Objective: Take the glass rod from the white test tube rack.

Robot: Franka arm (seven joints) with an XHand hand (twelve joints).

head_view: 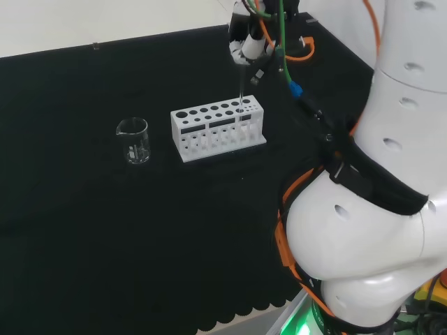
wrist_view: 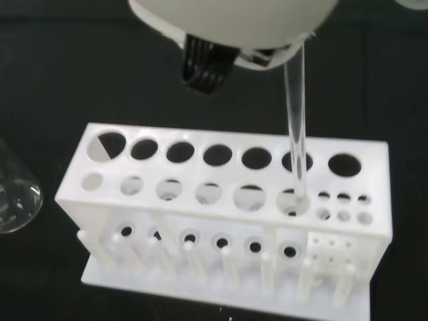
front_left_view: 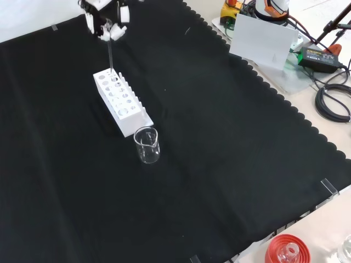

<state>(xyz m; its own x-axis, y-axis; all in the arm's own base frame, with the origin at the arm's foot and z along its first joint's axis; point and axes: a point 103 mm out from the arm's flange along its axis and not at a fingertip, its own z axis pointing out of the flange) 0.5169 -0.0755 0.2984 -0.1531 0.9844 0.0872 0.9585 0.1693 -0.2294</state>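
Standing upright, clear glass rod (wrist_view: pixel 296 134).

No text, label, number or sign can be read on anything here. The white test tube rack (wrist_view: pixel 234 214) carries no print on its faces, and the glass beaker (head_view: pixel 133 140) shows only faint marks too small to make out. At the far right corner of the bench in the front view, a black box (front_left_view: pixel 317 56) has a pale label, but its print is too small to tell.
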